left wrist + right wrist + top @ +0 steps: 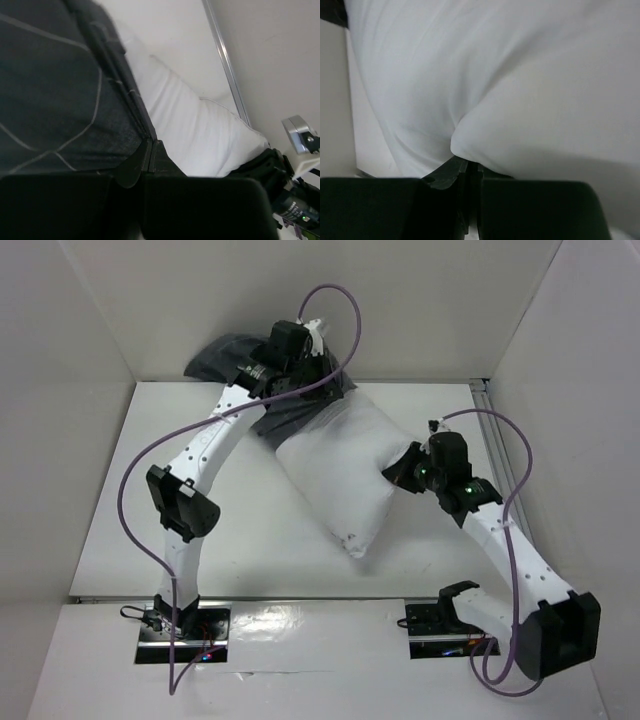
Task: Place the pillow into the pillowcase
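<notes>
The white pillow (335, 475) is held up slantwise over the middle of the table, its far end tucked into the dark grey checked pillowcase (225, 355), which is bunched against the back wall. My left gripper (298, 388) is shut on the pillowcase's hem at the opening. In the left wrist view, the pillowcase (50, 90) fills the left and its edge runs into the closed left gripper (150, 146), with the pillow (200, 130) beside it. My right gripper (402, 472) is shut on a fold of the pillow (520, 75) at its right side; the right gripper (471, 169) has white fabric bulging over its tips.
White walls enclose the table (130, 500) at the back and on both sides. An aluminium rail (488, 415) runs along the right edge, also visible as the rail (225, 60) in the left wrist view. The right arm (295, 200) shows past the pillow there.
</notes>
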Robot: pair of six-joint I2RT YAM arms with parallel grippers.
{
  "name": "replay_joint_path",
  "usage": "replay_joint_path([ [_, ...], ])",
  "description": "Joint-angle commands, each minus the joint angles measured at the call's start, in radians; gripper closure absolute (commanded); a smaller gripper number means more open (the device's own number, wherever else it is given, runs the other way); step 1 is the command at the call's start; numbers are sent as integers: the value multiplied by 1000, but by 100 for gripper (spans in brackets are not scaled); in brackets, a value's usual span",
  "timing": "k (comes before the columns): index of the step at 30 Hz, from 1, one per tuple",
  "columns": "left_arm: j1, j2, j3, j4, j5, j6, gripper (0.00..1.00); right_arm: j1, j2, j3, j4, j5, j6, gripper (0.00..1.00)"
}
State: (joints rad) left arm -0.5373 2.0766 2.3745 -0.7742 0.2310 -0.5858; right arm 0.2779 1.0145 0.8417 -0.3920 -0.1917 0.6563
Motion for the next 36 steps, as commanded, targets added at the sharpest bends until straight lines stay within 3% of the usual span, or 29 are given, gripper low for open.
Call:
replay_joint_path([
  [1, -61, -91, -96, 151, 88, -59, 100, 6, 102, -7, 155, -71, -38, 100],
  [6, -105, -80, -187, 181, 37, -78, 100, -61, 208, -7, 206, -142, -67, 100],
  [10, -127, -3, -78, 130, 27, -33, 98, -166, 202, -7, 225, -233, -58, 100],
  [11, -127, -3, -78, 130, 27, -22, 88, -186, 179, -7, 205, -233, -58, 100],
  [13, -127, 6, -67, 148, 60, 18, 54, -239, 170, -7, 196, -267, -58, 100],
  [14, -127, 17, -46, 148, 115, 77, 20, -311, 170, -7, 211, -288, -35, 100],
  [16, -127, 36, -11, 100, 131, 135, 3, -385, 197, -16, 315, -392, 27, 100],
  [17, -118, 36, 36, 67, 95, 176, 0, -405, 240, -16, 373, -405, 84, 100],
  [19, -99, 14, 37, 30, 65, 207, 0, -405, 307, 46, 401, -396, 75, 100],
  [21, -64, -53, -47, 30, 9, 236, 0, -405, 411, 124, 305, -396, 26, 98],
  [22, -53, -135, -81, 30, -27, 236, 0, -405, 424, 167, 292, -409, 17, 86],
  [23, -41, -182, -119, 41, -63, 247, 2, -405, 424, 168, 292, -410, 17, 50],
  [24, -32, -229, -215, 71, -158, 256, 5, -405, 408, 168, 292, -410, 6, 33],
  [25, -32, -280, -272, 93, -212, 256, 14, -405, 395, 168, 266, -391, -10, 23],
  [26, -32, -385, -338, 123, -249, 256, 46, -405, 382, 181, 242, -352, -27, 16],
  [28, -32, -475, -532, 205, -306, 256, 74, -394, 328, 195, 155, -280, -73, 2],
  [30, -32, -554, -636, 219, -347, 236, 100, -394, 283, 195, 113, -166, -73, 0],
  [32, -32, -581, -773, 219, -378, 212, 100, -413, 201, 166, 84, -89, -64, 0],
  [33, -23, -590, -820, 219, -392, 195, 93, -413, 178, 152, 84, -89, -64, 0],
  [34, -23, -599, -916, 219, -407, 161, 60, -413, 139, 139, 73, -89, -55, 0],
  [36, -23, -615, -1032, 283, -421, 124, 26, -404, 119, 85, 59, -122, -55, 0],
])
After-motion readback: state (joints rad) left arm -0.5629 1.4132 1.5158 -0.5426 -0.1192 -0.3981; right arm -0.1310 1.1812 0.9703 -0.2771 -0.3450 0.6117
